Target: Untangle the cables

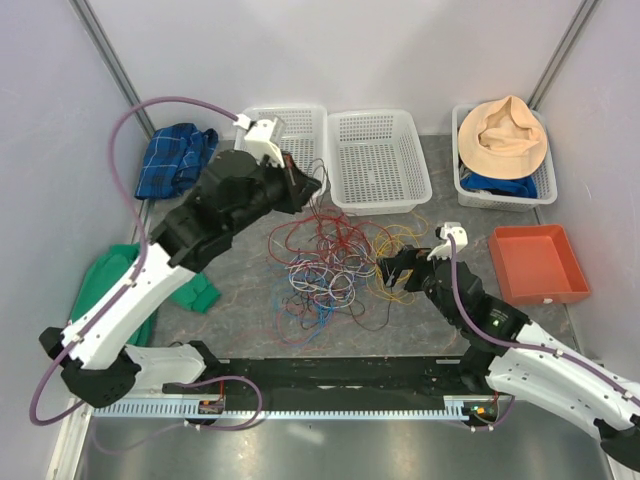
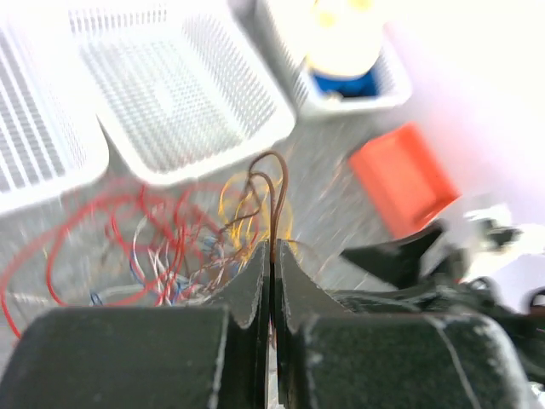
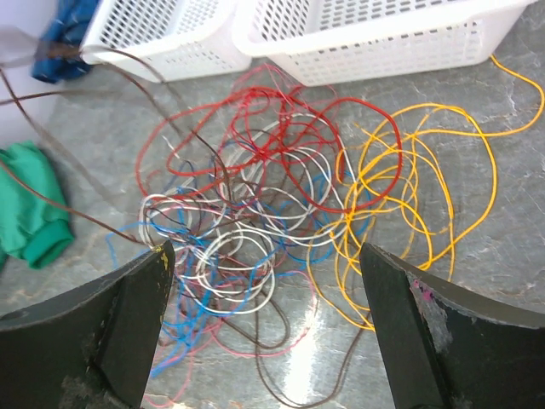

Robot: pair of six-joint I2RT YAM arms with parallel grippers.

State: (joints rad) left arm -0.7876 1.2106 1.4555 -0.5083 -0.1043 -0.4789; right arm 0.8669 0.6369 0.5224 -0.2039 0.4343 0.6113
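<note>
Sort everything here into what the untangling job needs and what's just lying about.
Job: tangled cables; dark brown cable pinched in left tool; right tool, open at the tangle.
Lying about: two white baskets; hat in a third basket; red tray; blue plaid cloth; green cloth.

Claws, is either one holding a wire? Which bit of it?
The left claw pinches a dark brown wire just below a loop that pokes up past its tips. The right claw is open, holding nothing.
</note>
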